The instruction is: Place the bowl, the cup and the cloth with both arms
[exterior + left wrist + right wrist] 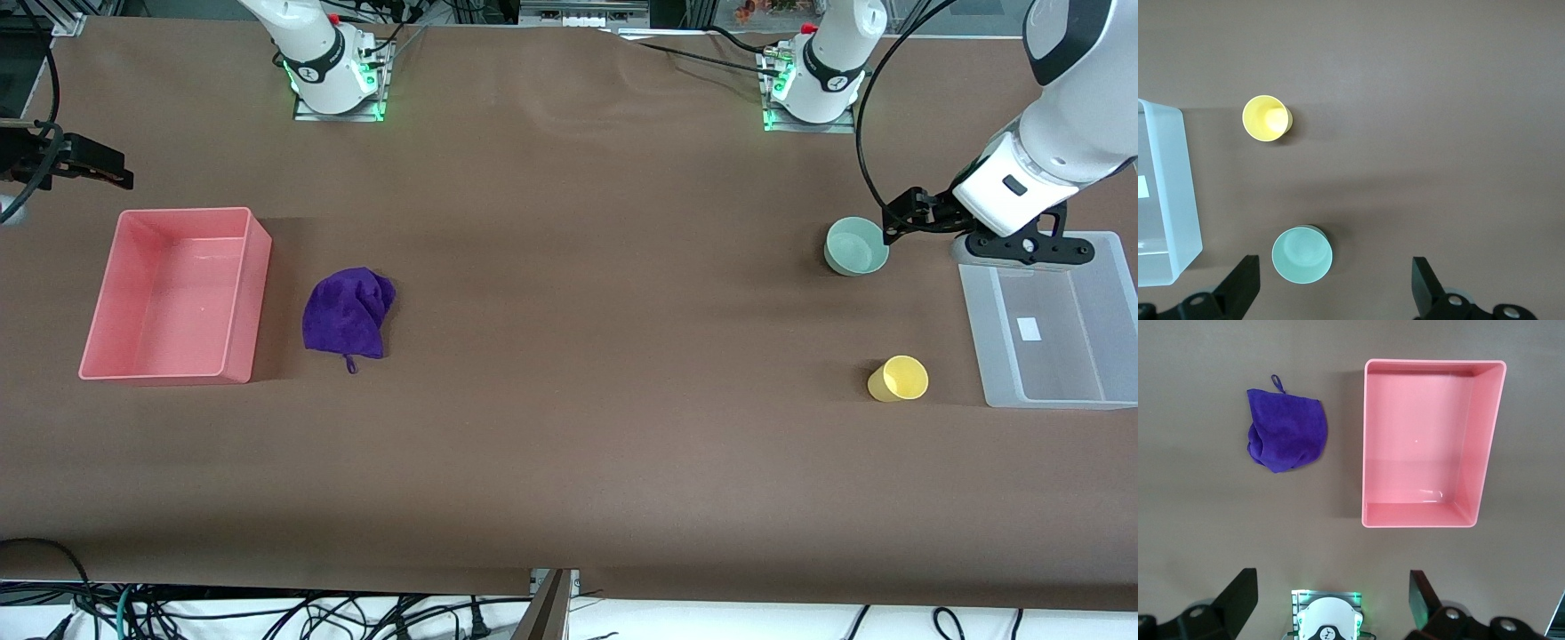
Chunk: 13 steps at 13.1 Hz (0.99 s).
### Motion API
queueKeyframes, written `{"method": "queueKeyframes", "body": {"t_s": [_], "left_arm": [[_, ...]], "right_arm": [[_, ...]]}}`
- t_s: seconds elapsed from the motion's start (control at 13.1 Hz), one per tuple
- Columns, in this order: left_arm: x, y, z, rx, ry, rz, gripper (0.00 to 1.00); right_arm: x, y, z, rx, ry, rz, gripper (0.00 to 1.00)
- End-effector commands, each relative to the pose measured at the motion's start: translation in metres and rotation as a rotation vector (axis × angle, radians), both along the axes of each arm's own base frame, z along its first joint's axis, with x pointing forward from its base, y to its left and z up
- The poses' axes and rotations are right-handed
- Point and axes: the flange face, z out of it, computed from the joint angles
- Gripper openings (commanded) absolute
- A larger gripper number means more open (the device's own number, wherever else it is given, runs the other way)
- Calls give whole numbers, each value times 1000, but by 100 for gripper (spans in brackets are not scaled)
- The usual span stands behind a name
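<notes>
Risk, judged: all three items lie loose and ungrasped. The pink bin (174, 295) and clear bin (1058, 322) are likely targets; a light bin could slide if a wall is clipped. Cloth (347, 313), bunched beside the pink bin, may drag or snag by its loop. Bowl (856, 246) is farther from the camera than the cup (898, 379), both by the clear bin; rim pinches could tip either.

Left gripper (1335, 283) hangs over the bowl, fingers spread wide, empty. Right gripper (1331, 600) is over the table edge near the pink bin, spread, empty.
</notes>
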Motion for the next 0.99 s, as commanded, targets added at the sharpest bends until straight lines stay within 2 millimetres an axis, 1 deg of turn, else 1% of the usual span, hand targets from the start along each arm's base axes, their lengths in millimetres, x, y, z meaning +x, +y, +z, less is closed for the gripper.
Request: {"method": "queueKeyframes", "body": {"t_s": [0.0,0.15,0.38,0.53,0.61,0.69,0.76,0.84,0.92], "left_arm": [[-3,-4,8,-22,-12,9,100],[-4,-4,7,-21,-2,8,100],[-4,2,6,-18,6,17,100],[-11,3,-1,-7,74,17,100],[-16,4,-7,0,124,14,100],[-21,5,-15,5,181,7,100],[-23,6,-22,8,221,6,100],[-25,7,-32,27,276,-5,100],[-26,8,-52,75,346,-28,100]], "right_arm": [[2,-1,6,8,-9,-7,100],[2,-1,5,8,-8,-7,100],[2,-1,5,10,-8,-9,100],[8,4,-5,12,11,3,100],[8,5,-5,7,11,2,100],[12,6,-16,4,28,5,100],[20,8,-34,5,67,7,100],[23,10,-40,8,71,12,100],[28,15,-53,8,93,21,100]]}}
